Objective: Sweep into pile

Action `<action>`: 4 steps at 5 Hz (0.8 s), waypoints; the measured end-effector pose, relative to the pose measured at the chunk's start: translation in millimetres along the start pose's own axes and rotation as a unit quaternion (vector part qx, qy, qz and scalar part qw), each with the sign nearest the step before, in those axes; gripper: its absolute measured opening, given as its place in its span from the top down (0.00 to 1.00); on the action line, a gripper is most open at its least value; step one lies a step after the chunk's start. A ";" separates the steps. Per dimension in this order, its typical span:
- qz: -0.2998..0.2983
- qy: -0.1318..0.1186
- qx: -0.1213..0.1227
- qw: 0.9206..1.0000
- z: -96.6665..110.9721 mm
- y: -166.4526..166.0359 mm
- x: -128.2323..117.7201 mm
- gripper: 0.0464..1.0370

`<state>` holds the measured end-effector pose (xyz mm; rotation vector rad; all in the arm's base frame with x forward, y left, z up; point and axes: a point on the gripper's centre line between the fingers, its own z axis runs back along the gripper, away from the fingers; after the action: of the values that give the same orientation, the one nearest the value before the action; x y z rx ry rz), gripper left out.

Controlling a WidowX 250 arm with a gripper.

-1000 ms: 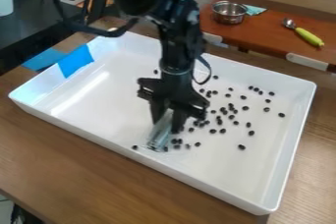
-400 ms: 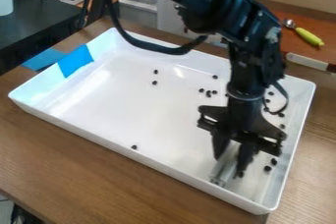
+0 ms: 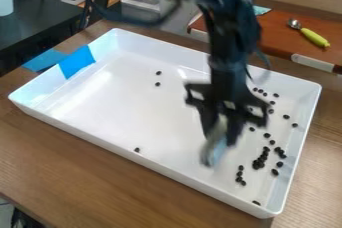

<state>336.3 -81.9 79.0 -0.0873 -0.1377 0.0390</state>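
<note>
The black gripper [image 3: 221,134] hangs over the right half of the white tray [image 3: 157,117], shut on a pale, partly see-through sweeping tool [image 3: 212,151] that slants down to the left. To its right and lower right lie dark beans, with a dense clump [image 3: 260,162] and a short row [image 3: 240,174] nearer the front wall. More beans are scattered up along the right side. Two beans [image 3: 158,78] rest at the upper left and a lone bean [image 3: 137,150] by the front left wall. The arm hides part of the tray floor.
Blue tape [image 3: 77,62] covers the tray's left corner wall. Behind the tray, a red-brown board [image 3: 284,37] holds a spoon with a yellow handle [image 3: 314,37]. A dark counter [image 3: 40,32] with a stove stands at the back left.
The arm first swept right, and beans shifted toward the tray's right and front right. Since then the gripper has come back left and a little up, with the tool still in it.
</note>
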 end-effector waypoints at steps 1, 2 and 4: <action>0.022 -0.012 -0.001 1.000 34.2 45.3 16.6 0.66; 0.039 -0.024 0.009 0.999 52.2 84.3 38.9 0.66; 0.060 -0.019 0.073 0.995 8.9 188.9 72.0 0.66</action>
<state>400.1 110.1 80.6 0.0504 -0.1674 0.1698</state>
